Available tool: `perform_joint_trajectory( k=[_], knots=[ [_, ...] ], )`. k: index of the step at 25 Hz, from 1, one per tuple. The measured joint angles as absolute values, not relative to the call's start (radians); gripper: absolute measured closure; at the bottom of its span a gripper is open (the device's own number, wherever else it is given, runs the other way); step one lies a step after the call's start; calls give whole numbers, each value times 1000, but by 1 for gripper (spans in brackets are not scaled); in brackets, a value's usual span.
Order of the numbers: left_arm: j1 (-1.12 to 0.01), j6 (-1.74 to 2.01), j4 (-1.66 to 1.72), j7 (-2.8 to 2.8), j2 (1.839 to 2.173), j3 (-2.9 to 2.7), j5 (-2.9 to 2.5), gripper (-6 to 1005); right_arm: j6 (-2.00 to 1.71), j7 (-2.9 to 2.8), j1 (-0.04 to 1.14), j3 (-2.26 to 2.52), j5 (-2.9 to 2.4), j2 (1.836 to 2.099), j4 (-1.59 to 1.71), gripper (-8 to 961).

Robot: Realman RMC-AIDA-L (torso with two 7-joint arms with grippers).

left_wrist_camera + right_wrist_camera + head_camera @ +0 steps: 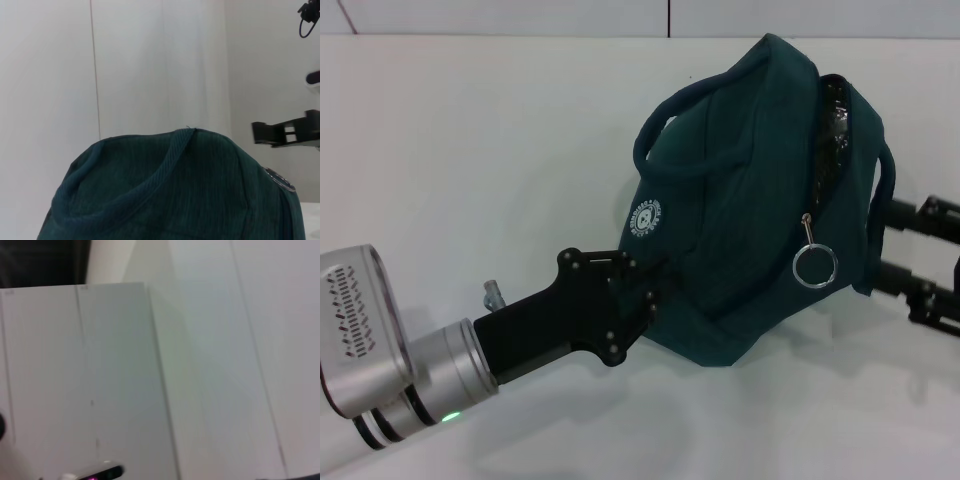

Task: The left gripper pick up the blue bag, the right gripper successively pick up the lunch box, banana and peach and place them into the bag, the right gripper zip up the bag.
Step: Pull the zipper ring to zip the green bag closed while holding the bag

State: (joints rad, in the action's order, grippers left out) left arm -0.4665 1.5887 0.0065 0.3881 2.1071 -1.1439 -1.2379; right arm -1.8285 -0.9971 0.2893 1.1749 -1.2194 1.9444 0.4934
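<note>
Now, the head view first. The left gripper (645,292) comes in from 8 o'clock on its silver wrist, green light lit, and its jaws look clamped on the lower left fabric of the blue bag (740,230). The bag fills the middle and upper right, tilted, with its white round logo (646,216) near the gripper and 1 handle (670,125) looped across its top. Its mouth faces 1 o'clock and is partly open, a strip of foil lining (835,115) showing; the ring pull (815,266) hangs at 4 o'clock on the bag. The right gripper (925,262) reaches in from the 3 o'clock edge, its black links just beside the bag's right side and partly behind it; whether its jaws are apart or together I cannot tell. No lunch box, banana or peach shows on the white table (470,150).

Next, the left wrist view: the bag's ribbed top and a handle fill the lower half, with the ring pull (281,181) at 4 o'clock and the black links of the right gripper (287,134) at 3 o'clock beyond it.

Last, the right wrist view shows only pale wall panels (200,365), nothing of the task.

With no food outside, the step in hand appears to be zipping. Next, the right gripper needs to catch the ring and draw it along the mouth while the left holds firm.
</note>
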Motion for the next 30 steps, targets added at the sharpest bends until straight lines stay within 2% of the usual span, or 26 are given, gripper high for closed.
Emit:
perform_joint_trajectory(
  k=[10, 23, 30],
  knots=[
    [-474, 1590, 7, 390, 2108, -1147, -1241, 833, -1779, -1050, 314, 1173, -1339, 1963, 497, 351],
    [-474, 1589, 0, 393, 2108, -1146, -1239, 834, -1739, -1076, 316, 1173, -1340, 1962, 501, 352],
    [-474, 1589, 0, 393, 2108, -1143, -1238, 835, -1748, -1131, 357, 1178, -1405, 1962, 502, 353]
  ],
)
